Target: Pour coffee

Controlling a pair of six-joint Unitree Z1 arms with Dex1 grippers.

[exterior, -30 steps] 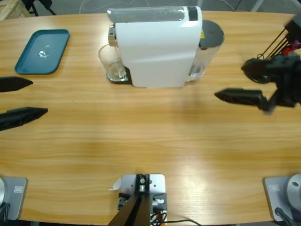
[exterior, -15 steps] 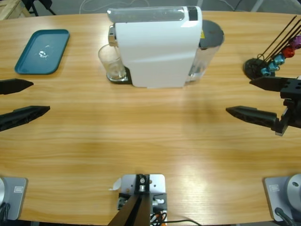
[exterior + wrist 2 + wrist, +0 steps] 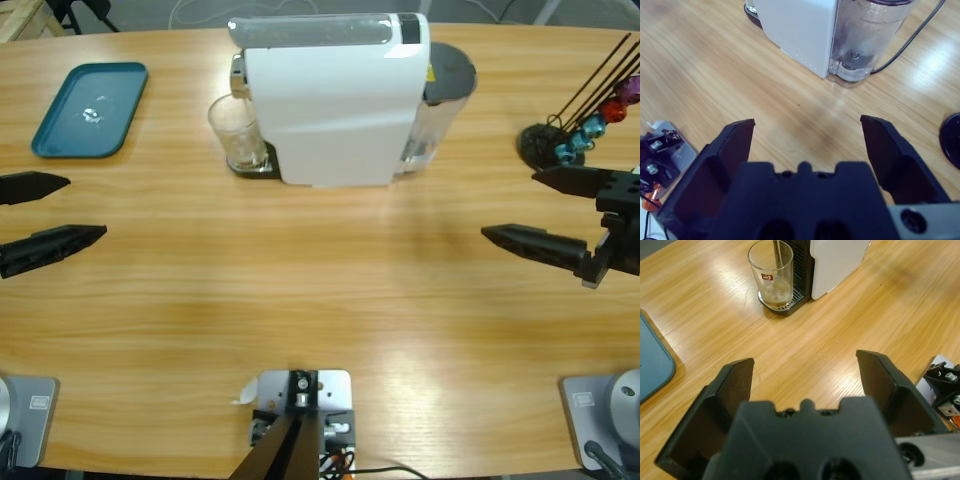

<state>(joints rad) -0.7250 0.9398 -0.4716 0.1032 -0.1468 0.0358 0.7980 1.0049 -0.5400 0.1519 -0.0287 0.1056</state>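
Observation:
A clear glass (image 3: 237,135) stands on the drip tray of the white coffee machine (image 3: 330,100), under its spout. In the left wrist view the glass (image 3: 771,275) holds no coffee at its bottom. My left gripper (image 3: 85,207) is open at the table's left edge, well short of the glass, with nothing between its fingers (image 3: 805,362). At the right edge my right gripper (image 3: 508,205) is also open and holds nothing; it points toward the machine's water tank (image 3: 865,35), with its fingers (image 3: 807,122) over bare wood.
A teal tray (image 3: 90,108) lies at the back left. A black stand of rods with coloured capsules (image 3: 575,130) sits at the back right, just beyond my right gripper. A black cable (image 3: 910,40) runs from behind the tank.
My right gripper has drawn back to the right and toward the front, off the capsule stand. The left gripper has barely shifted. The glass and machine have not moved.

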